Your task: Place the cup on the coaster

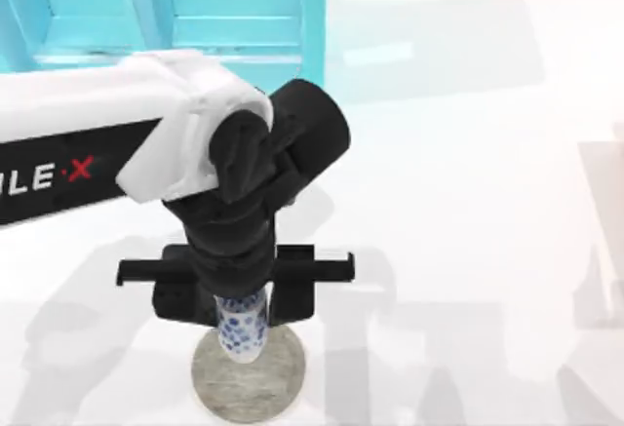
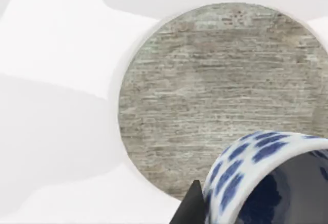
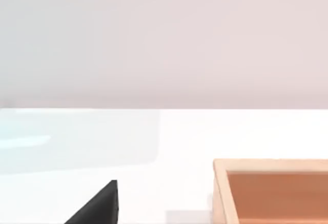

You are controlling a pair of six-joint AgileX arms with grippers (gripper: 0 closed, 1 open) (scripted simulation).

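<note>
Left gripper (image 1: pixel 241 294) low over the table (image 1: pixel 468 202), left of centre in the top view, clamped around the cup (image 1: pixel 241 330). Cup held upright directly over the coaster (image 1: pixel 249 382), toward its far edge; touching or just above, cannot tell. Coaster flat on the table at the near edge. Wooden box (image 3: pixel 271 190) on the table beside the right arm's fingertip (image 3: pixel 97 206).

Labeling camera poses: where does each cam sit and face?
Top: above the table, looking down on the left arm, whose left gripper carries the cup over the coaster.
Left wrist: on the left arm, facing the coaster, cup and one finger.
Right wrist: on the parked right arm, facing across the table at a wooden box.
Top and left wrist share cup and coaster.
</note>
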